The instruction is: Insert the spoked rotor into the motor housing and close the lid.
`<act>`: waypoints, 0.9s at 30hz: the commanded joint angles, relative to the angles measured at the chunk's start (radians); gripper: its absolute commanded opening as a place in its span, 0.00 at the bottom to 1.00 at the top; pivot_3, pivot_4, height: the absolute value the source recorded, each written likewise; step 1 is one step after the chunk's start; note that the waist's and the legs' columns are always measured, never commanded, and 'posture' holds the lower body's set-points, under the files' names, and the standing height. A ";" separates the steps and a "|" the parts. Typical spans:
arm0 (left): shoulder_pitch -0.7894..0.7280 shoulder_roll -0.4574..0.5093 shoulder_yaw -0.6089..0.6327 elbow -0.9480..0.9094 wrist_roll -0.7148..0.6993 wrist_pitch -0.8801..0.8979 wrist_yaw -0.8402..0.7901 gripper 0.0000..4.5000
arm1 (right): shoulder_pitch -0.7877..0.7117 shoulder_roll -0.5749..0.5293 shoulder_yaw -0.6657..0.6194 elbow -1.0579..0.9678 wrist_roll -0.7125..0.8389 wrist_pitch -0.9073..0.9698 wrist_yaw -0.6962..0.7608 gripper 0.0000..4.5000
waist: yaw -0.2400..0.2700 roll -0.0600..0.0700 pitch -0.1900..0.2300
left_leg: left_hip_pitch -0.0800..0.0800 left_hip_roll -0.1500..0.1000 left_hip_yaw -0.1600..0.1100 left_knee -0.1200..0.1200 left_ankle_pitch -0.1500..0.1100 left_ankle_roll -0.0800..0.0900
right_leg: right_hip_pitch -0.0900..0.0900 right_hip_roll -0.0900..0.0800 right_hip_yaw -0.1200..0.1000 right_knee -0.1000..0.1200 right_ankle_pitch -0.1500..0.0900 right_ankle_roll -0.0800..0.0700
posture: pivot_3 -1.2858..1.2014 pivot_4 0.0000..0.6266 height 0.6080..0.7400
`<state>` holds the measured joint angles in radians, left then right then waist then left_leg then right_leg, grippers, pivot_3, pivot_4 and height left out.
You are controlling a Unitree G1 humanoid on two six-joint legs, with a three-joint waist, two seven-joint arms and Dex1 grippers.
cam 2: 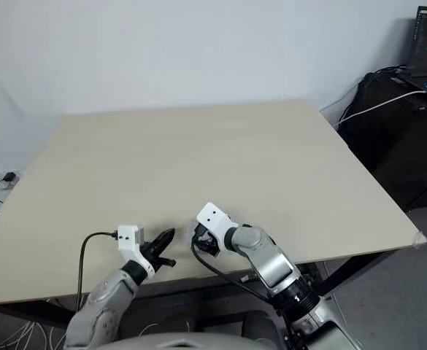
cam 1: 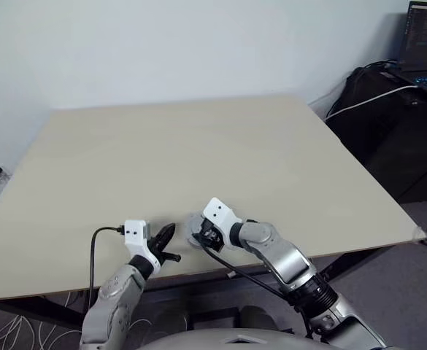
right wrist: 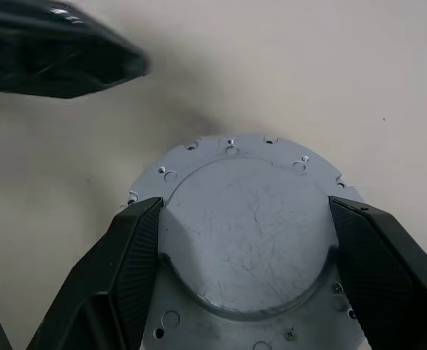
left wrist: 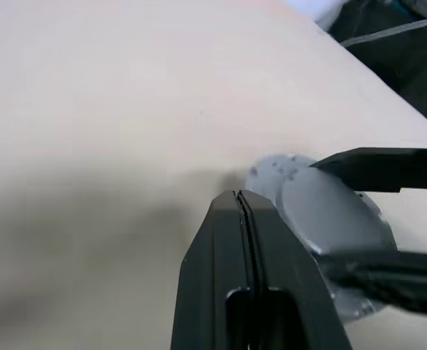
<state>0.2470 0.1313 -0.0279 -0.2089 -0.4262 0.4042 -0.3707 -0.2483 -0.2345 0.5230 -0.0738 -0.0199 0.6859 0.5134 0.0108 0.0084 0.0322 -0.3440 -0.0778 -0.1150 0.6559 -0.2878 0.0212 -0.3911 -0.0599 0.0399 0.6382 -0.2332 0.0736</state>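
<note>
Head view: right gripper [cam 1: 196, 235] straddling lid [cam 1: 192, 229] near table [cam 1: 198, 153] front edge; left gripper [cam 1: 168, 235] hovering just beside, fingers pressed together.
Right wrist view: both fingers [right wrist: 136, 240] flanking lid's raised disc, touching its sides.

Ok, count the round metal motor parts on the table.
1: a grey flanged metal disc at the table's near edge, between the right gripper's fingers. Other parts may be hidden beneath it.
</note>
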 commanded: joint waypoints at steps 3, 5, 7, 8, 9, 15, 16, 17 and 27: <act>-0.125 0.036 0.029 -0.013 -0.130 0.255 -0.008 0.00 | 0.019 -0.003 0.011 0.064 -0.032 0.051 -0.026 0.71 | -0.003 -0.001 -0.001 | 0.000 0.000 0.000 0.000 0.000 0.000 | 0.000 0.000 0.000 0.001 0.001 0.002 | 0.52 0.00 1.00; -0.169 0.053 0.044 0.018 -0.154 0.313 -0.017 0.00 | 0.020 0.000 0.010 0.061 -0.032 0.051 -0.029 0.71 | -0.006 -0.001 -0.001 | 0.001 0.000 -0.001 0.000 0.001 -0.001 | 0.000 0.001 0.000 0.003 0.001 0.002 | 0.52 0.00 1.00; -0.203 0.064 0.059 0.043 -0.163 0.347 -0.021 0.00 | 0.022 0.002 0.009 0.058 -0.031 0.052 -0.031 0.71 | -0.009 -0.001 -0.001 | 0.001 0.000 -0.001 0.000 0.001 -0.002 | 0.000 0.001 0.000 0.003 0.001 0.002 | 0.52 0.00 1.00; -0.223 0.072 0.066 0.059 -0.167 0.363 -0.024 0.00 | 0.024 0.004 0.005 0.055 -0.029 0.052 -0.034 0.71 | -0.009 -0.001 -0.001 | 0.001 0.000 -0.001 0.000 0.001 -0.002 | 0.000 0.001 0.000 0.004 0.001 0.002 | 0.52 0.00 1.00; -0.242 0.081 0.071 0.073 -0.166 0.380 -0.023 0.00 | 0.025 0.004 0.003 0.052 -0.028 0.053 -0.036 0.71 | -0.010 -0.001 -0.001 | 0.001 0.000 -0.001 0.000 0.001 -0.002 | 0.000 0.001 0.000 0.004 0.001 0.002 | 0.52 0.00 1.00; -0.312 0.079 0.121 0.140 -0.169 0.433 0.002 0.00 | 0.031 0.005 -0.001 0.044 -0.027 0.054 -0.040 0.71 | -0.010 -0.001 -0.001 | 0.001 0.000 -0.002 -0.001 0.001 -0.002 | -0.001 0.001 0.000 0.003 0.002 0.003 | 0.52 0.00 1.00; -0.317 0.080 0.123 0.146 -0.167 0.441 0.000 0.00 | 0.032 0.006 -0.001 0.043 -0.027 0.054 -0.040 0.71 | -0.010 -0.002 -0.001 | 0.001 0.000 -0.002 -0.001 0.001 -0.002 | -0.001 0.001 0.000 0.003 0.002 0.003 | 0.52 0.00 1.00; -0.324 0.085 0.116 0.154 -0.162 0.453 -0.008 0.00 | 0.030 0.007 -0.001 0.043 -0.026 0.055 -0.041 0.71 | -0.010 -0.002 -0.002 | 0.001 0.000 -0.002 -0.001 0.001 -0.002 | -0.001 0.001 0.000 0.003 0.002 0.003 | 0.52 0.00 1.00; -0.337 0.087 0.092 0.171 -0.152 0.482 -0.056 0.00 | 0.026 0.011 0.000 0.043 -0.026 0.057 -0.040 0.71 | -0.014 -0.002 -0.002 | 0.001 0.000 -0.002 -0.002 0.001 -0.003 | -0.001 0.000 0.000 0.003 0.002 0.003 | 0.52 0.00 1.00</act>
<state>-0.0668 0.2164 0.0681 -0.0340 -0.5698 0.8873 -0.4085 -0.2336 -0.2084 0.5213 -0.0778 -0.0217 0.6920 0.4862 -0.0033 0.0066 0.0306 -0.3431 -0.0781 -0.1173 0.6541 -0.2865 0.0183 -0.3923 -0.0594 0.0397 0.6414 -0.2317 0.0761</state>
